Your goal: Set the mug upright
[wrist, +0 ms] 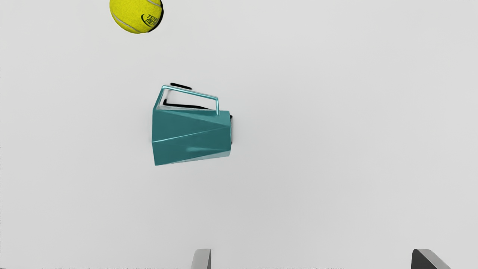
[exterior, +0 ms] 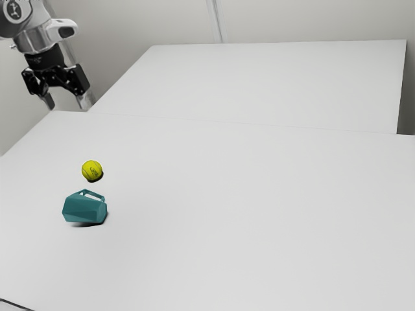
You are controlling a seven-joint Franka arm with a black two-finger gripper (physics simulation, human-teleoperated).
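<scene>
Exterior view, upper left: a robot's black claw [exterior: 67, 105] hangs in the air with its two fingers spread wide apart, tips pointing down, at the end of a white and gray arm [exterior: 35, 32]. Wrist view confirms the wide stance, with a fingertip [wrist: 201, 259] on either side of a gap and pale tabletop seen between the two. Well apart from the claw, a teal mug [exterior: 84, 208] lies on its side on the white table [exterior: 259, 227], toward the exterior view's lower left. Faceted sides taper from a wider end to a narrower one; which end is the open mouth cannot be told. The mug's thin, angular handle [wrist: 190, 93] juts from the side nearer a yellow tennis ball [exterior: 92, 170], which rests on the table near the mug, the two apart. Dark lettering marks the ball, along with pale seams, and a dark shadow edges it. Shadow also shows beneath the mug and through the opening of its handle. Farther out, beyond a thin line across the exterior view, stretches another flat white surface [exterior: 272, 84], backed by a light gray wall [exterior: 311, 19].
</scene>
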